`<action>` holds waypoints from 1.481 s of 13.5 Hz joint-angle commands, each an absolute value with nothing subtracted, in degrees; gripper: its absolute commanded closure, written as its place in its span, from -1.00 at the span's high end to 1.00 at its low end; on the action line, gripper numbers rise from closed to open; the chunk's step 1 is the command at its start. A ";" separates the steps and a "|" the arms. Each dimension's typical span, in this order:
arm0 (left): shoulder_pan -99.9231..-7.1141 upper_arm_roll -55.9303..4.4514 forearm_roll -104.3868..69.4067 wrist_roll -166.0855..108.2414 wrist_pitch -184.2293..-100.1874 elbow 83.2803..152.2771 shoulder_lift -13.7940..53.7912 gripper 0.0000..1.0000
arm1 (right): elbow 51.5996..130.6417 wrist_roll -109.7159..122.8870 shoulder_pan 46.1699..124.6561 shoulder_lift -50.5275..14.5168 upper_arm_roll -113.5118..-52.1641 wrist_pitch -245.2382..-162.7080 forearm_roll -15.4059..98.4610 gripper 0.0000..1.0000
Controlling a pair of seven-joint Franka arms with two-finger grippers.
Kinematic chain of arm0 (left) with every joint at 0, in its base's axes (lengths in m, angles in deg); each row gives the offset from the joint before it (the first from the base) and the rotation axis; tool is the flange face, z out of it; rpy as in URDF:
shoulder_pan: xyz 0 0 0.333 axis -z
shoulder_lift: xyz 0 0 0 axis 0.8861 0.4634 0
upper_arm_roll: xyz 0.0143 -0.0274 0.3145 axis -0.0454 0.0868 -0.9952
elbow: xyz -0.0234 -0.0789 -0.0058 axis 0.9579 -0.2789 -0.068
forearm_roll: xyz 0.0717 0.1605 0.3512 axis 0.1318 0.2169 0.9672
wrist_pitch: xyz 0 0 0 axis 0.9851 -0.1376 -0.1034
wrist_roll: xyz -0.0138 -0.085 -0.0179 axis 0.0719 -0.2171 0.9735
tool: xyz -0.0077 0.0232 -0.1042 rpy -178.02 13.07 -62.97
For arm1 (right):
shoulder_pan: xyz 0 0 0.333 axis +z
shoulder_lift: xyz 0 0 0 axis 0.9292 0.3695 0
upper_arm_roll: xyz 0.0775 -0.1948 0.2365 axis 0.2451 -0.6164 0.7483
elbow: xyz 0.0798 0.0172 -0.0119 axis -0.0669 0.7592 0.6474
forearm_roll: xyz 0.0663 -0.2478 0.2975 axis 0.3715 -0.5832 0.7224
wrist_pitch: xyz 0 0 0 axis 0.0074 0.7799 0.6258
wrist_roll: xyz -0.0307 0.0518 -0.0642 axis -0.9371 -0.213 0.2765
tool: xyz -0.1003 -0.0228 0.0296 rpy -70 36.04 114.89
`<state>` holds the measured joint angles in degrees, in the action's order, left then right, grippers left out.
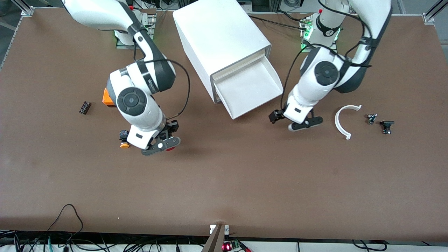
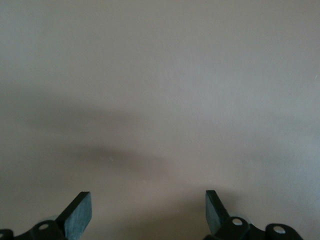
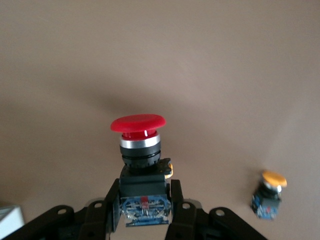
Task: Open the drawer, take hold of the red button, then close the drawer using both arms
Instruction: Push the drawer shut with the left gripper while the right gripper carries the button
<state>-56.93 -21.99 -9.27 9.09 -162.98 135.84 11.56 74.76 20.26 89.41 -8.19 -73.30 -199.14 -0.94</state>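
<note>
The white cabinet (image 1: pixel 220 38) lies on the table with one lower drawer (image 1: pixel 250 89) pulled open; its tray looks empty. My right gripper (image 1: pixel 164 145) is shut on the black body of the red-capped button (image 3: pixel 138 123), over the table beside the orange-capped button (image 1: pixel 123 141). Only a sliver of the red cap (image 1: pixel 170 149) shows in the front view. In the right wrist view my fingers (image 3: pixel 111 205) clamp the body on both sides. My left gripper (image 1: pixel 304 125) is open and empty over bare table beside the drawer's front, toward the left arm's end. Its fingertips (image 2: pixel 80 212) stand wide apart.
An orange box (image 1: pixel 107 98) sits partly under the right arm. A small black part (image 1: pixel 84 107) lies toward the right arm's end. A white curved piece (image 1: pixel 344 120) and two small black parts (image 1: pixel 371 118) (image 1: pixel 386 126) lie toward the left arm's end. The orange-capped button (image 3: pixel 269 192) also shows in the right wrist view.
</note>
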 commanded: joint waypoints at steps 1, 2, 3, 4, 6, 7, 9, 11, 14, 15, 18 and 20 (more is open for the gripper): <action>-54.14 -22.27 -9.38 11.47 -166.98 141.09 10.73 1.00 | 81.64 22.34 84.50 -10.62 -73.17 -200.67 -1.47 -0.29; -53.61 -22.09 -9.55 12.26 -166.99 142.42 10.46 1.00 | 83.14 22.34 83.44 -10.45 -73.17 -201.63 -1.47 -0.29; -53.17 -21.48 -9.73 13.31 -166.99 143.65 10.20 1.00 | 85.50 22.34 82.13 -10.44 -73.17 -203.82 -1.47 -0.29; -53.08 -20.52 -9.82 13.84 -166.90 144.53 10.02 1.00 | 88.40 22.25 80.90 -10.62 -73.17 -206.36 -1.47 -0.29; -53.16 -15.36 -9.99 15.59 -165.85 145.94 8.80 1.00 | 94.37 22.43 79.48 -11.49 -73.08 -212.77 -1.12 -0.29; -53.08 -13.24 -9.99 18.13 -164.63 146.21 8.44 1.00 | 96.40 22.52 79.48 -11.59 -73.08 -215.33 -0.95 -0.29; -53.16 -9.02 -9.99 26.63 -163.21 146.21 8.18 1.00 | 99.57 26.10 79.39 -11.41 -73.08 -219.47 -1.03 -0.29; -53.16 -6.38 -10.08 30.28 -161.29 146.65 8.18 1.00 | 100.29 27.00 79.39 -11.15 -73.08 -220.45 -1.03 -0.09; -53.95 -6.00 -10.08 29.41 -160.84 146.22 8.09 1.00 | 99.15 30.67 79.13 -12.46 -73.08 -218.96 -0.77 1.00; -55.61 -6.97 -9.99 29.32 -160.84 145.43 7.65 1.00 | 98.45 32.34 79.13 -13.42 -73.08 -217.65 -0.77 1.00; -59.75 -15.47 -9.29 18.23 -156.38 138.06 3.88 1.00 | 87.59 33.50 79.13 -15.10 -73.17 -202.48 -0.59 1.00; -61.77 -21.62 -9.81 -0.82 -149.19 132.97 1.51 1.00 | 79.16 33.33 78.69 -15.02 -73.17 -193.34 -0.68 1.00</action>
